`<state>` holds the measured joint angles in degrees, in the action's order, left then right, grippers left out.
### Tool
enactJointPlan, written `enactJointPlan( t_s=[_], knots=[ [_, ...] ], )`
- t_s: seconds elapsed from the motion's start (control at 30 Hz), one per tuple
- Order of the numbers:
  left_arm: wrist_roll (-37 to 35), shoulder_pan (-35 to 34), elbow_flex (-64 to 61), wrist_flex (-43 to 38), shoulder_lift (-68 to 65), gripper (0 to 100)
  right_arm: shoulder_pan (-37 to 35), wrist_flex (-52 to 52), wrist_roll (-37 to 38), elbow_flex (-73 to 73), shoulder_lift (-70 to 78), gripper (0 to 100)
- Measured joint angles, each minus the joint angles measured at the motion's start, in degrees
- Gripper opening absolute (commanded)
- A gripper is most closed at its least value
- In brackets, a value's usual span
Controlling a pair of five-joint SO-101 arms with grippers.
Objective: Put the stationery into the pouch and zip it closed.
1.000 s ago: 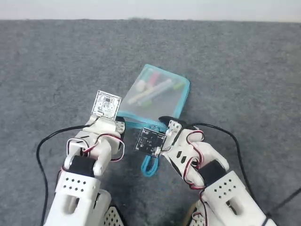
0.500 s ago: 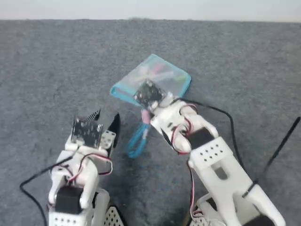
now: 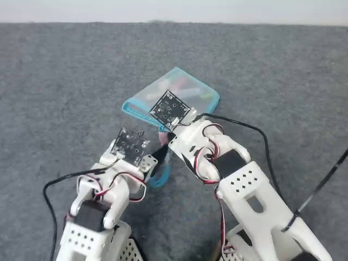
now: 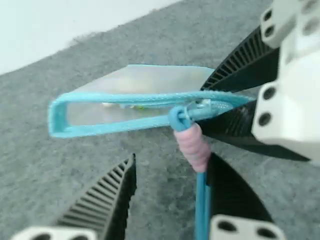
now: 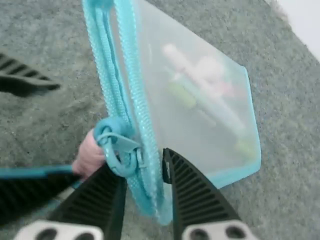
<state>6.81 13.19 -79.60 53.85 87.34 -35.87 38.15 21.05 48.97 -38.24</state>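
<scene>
The translucent pouch (image 3: 187, 89) with teal trim stands tilted on the grey carpet, with coloured stationery (image 5: 200, 95) inside. My right gripper (image 5: 142, 167) is shut on the pouch's zipper edge right beside the teal zipper pull (image 5: 117, 145). A pink bead (image 4: 192, 145) and a teal cord loop (image 3: 159, 175) hang from the pull. My left gripper (image 4: 172, 167) is open, low over the carpet, with the bead and cord between its fingers, closer to one of them. In the left wrist view the right gripper (image 4: 222, 107) clamps the pouch's end.
Grey carpet (image 3: 65, 81) lies all around the pouch, with a pale wall along the far edge. The right arm's black cable (image 3: 272, 163) trails back along the carpet. The two arms stand close together by the pouch.
The left arm opened its gripper and drew back, then moved to the cord. The right arm carried the pouch farther away and to the left, tilting it up on its edge.
</scene>
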Motion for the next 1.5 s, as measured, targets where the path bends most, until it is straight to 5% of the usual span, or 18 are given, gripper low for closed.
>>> enactJointPlan(
  t_s=[0.3, 0.47, 1.1, 1.5],
  knots=[
    [0.0, 0.0, 0.0, -3.7, -8.0, 24, -2.3, 0.0, 0.0, 5.7, -2.9, 0.6],
    [0.0, 0.0, -0.1, -3.9, -8.6, 0, -2.4, -0.2, 0.0, 8.1, -5.3, 0.6],
    [0.1, -13.1, -3.7, -4.0, 1.8, 1, 2.4, -3.7, 2.7, 12.7, -7.6, 0.6],
    [0.6, -13.5, -3.7, -4.0, 2.1, 1, 2.4, -3.5, 3.8, 12.4, -7.6, 0.6]
  ],
)
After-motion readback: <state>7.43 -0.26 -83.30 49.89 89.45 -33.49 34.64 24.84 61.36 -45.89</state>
